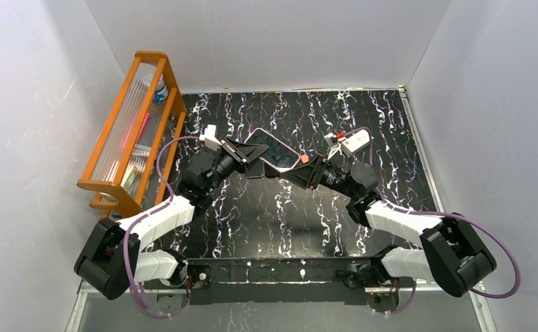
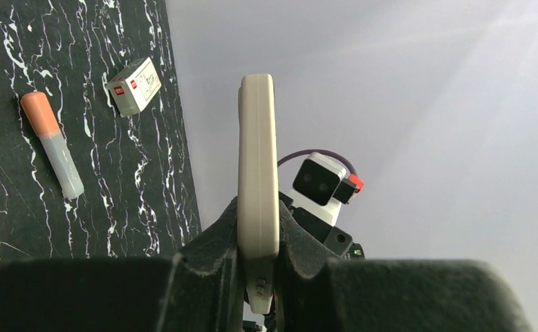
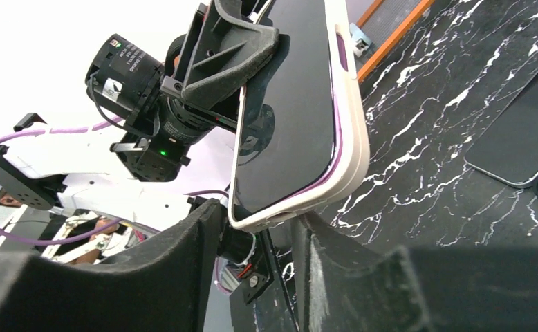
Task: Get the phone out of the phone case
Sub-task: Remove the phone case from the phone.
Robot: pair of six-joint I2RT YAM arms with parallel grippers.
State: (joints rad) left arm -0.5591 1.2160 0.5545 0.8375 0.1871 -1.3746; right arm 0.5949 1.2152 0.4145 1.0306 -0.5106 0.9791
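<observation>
Your left gripper (image 2: 258, 223) is clamped on one end of the phone case (image 2: 257, 152), phone (image 3: 290, 117) seated inside, held off the table; its long axis runs straight into your right gripper (image 3: 256, 223), whose jaws straddle the other end; contact there cannot be told.

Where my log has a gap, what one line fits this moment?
left gripper: shut on cased phone, held off table | right gripper: jaws straddling its free end, grip unclear | extraction not yet done
</observation>
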